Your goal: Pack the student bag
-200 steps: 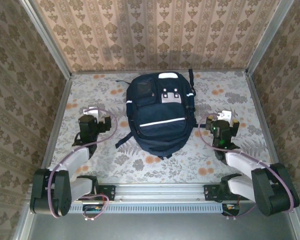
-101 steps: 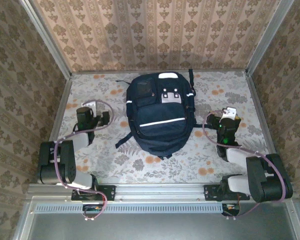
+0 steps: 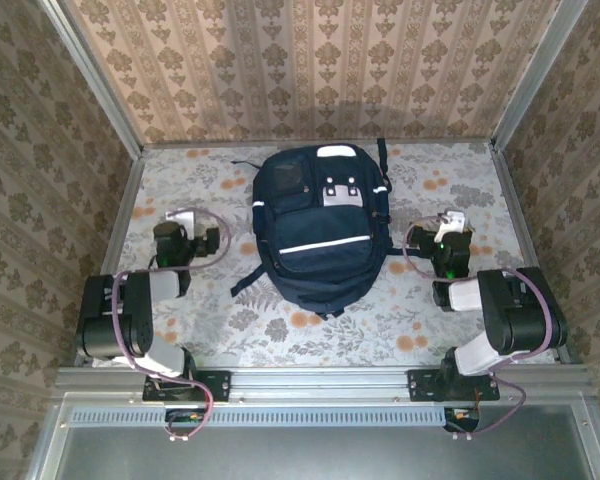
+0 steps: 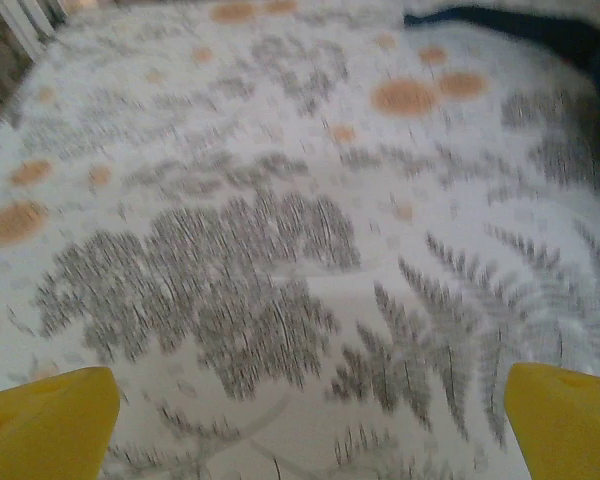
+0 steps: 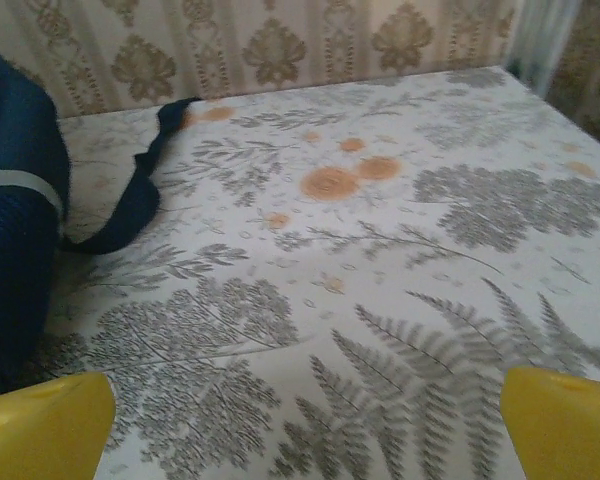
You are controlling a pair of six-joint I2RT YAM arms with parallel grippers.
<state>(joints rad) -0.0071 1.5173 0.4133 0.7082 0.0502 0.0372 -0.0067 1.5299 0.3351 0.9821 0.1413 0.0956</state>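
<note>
Student bag (image 3: pixel 318 228) matt navy fabric; table (image 3: pixel 460 180) printed cloth

Counted: one student bag (image 3: pixel 320 225), one table (image 3: pixel 460 170). Two arms are counted — left arm (image 3: pixel 130 310), right arm (image 3: pixel 510 312) — and two grippers: left gripper (image 3: pixel 184 217), right gripper (image 3: pixel 451 224).

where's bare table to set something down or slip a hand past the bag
Bare cloth lies in the near strip between the student bag and the front rail, and in both far corners beside the bag's top. Tighter: the gaps between its sides and the open left gripper and right gripper, where straps trail out.
</note>
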